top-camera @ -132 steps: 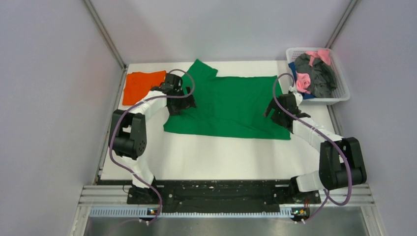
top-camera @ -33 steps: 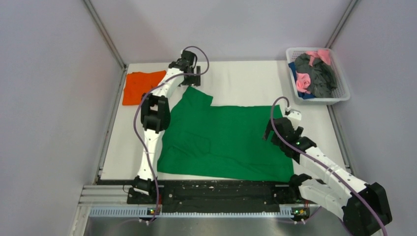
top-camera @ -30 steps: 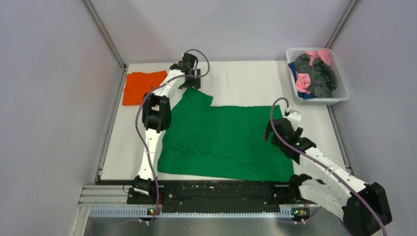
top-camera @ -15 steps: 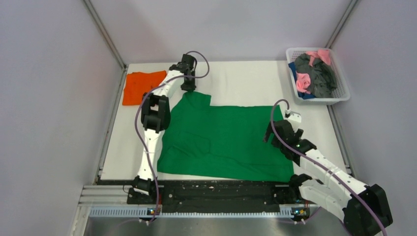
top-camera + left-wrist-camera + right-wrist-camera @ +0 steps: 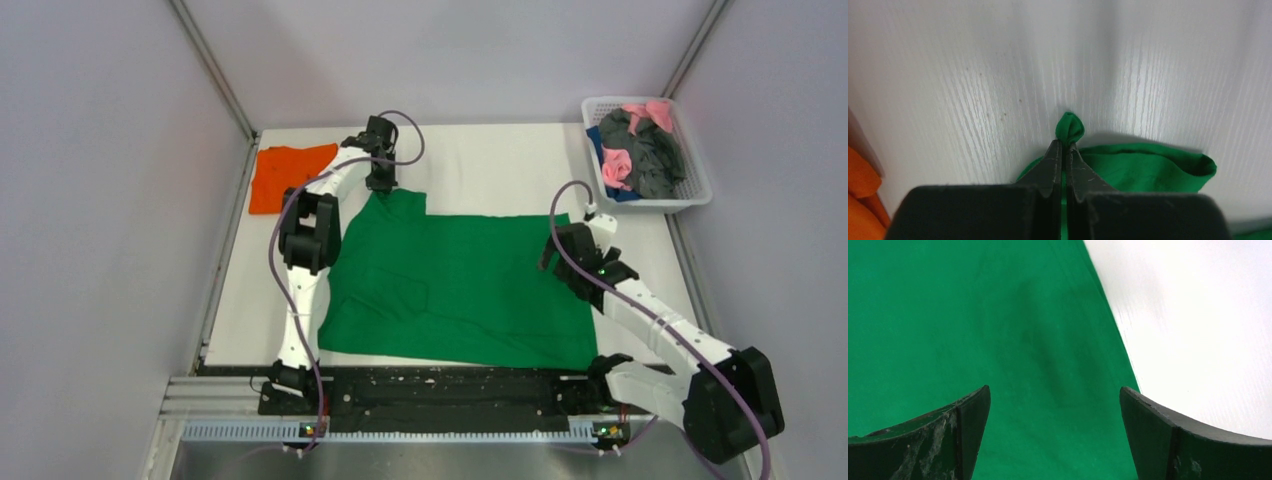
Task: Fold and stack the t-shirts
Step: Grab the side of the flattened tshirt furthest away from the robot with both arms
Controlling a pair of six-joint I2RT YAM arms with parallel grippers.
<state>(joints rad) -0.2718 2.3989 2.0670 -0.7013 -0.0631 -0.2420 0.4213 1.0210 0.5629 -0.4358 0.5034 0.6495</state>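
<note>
The green t-shirt lies spread flat across the middle of the white table. My left gripper is at its far left sleeve corner, shut on a small pinch of the green cloth that bulges out past the tips. My right gripper hovers open over the shirt's right edge, nothing between its fingers. The orange t-shirt lies folded at the table's far left; a bit of its cloth shows in the left wrist view.
A white basket at the far right corner holds pink, dark grey and blue garments. Grey walls close in the table on three sides. Bare white table lies beyond the green shirt.
My left gripper came down onto the sleeve corner and closed on it. The right arm shifted slightly toward the far side along the shirt's right edge, still open.
</note>
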